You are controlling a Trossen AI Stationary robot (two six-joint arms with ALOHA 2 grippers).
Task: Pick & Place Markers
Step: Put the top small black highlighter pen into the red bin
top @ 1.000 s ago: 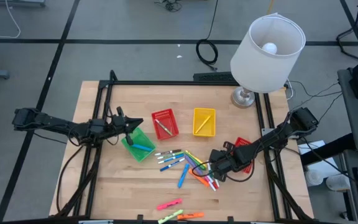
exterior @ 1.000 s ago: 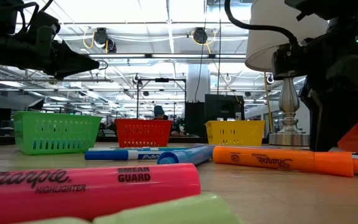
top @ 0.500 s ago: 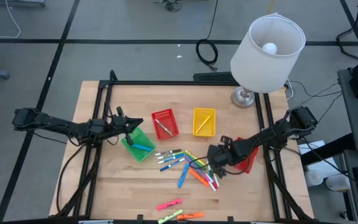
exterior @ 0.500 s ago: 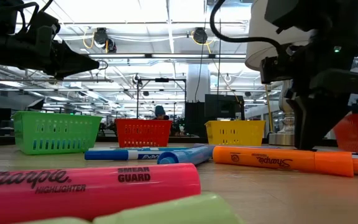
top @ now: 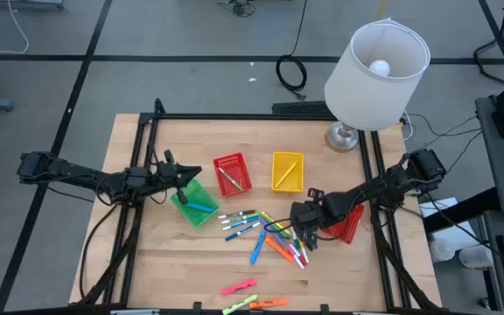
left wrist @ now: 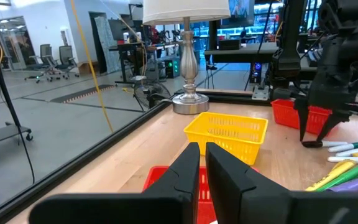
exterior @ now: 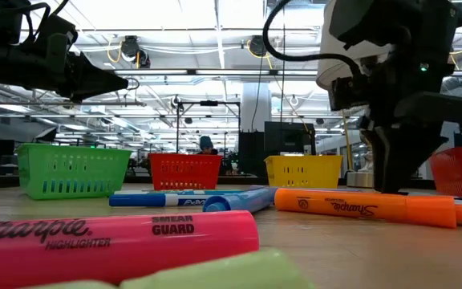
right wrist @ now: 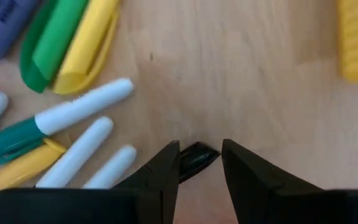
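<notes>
The right claw [top: 302, 229] is down at the table [top: 147, 262], at the right-hand fringe of the loose pile of markers [top: 265, 234] that lies a little toward the front edge from the table's middle. Its wrist view shows the jaws standing apart with a dark marker tip [right wrist: 197, 158] lying flat in the gap, gripped by neither finger [right wrist: 160, 168]. The main risk, as I judge it, is a poor catch: only the very end of that dark piece sits between the jaws, so closing now could pinch it off-centre and let it swivel or squirt out. White-capped markers [right wrist: 86, 106] lie just beside it, and the fingers could drag one along or scatter the pile toward the front edge, where pink, orange and yellow-green highlighters [top: 250, 297] already lie apart. The red basket [top: 350, 223] near the right edge sits close behind the arm and could be nudged on the lift. The left claw [top: 182, 178] waits above the green basket [top: 195, 208] near the left side, its fingers almost together and holding nothing; the other red basket [top: 232, 173] and yellow basket [top: 287, 171] stand nearer the back edge, well clear.
</notes>
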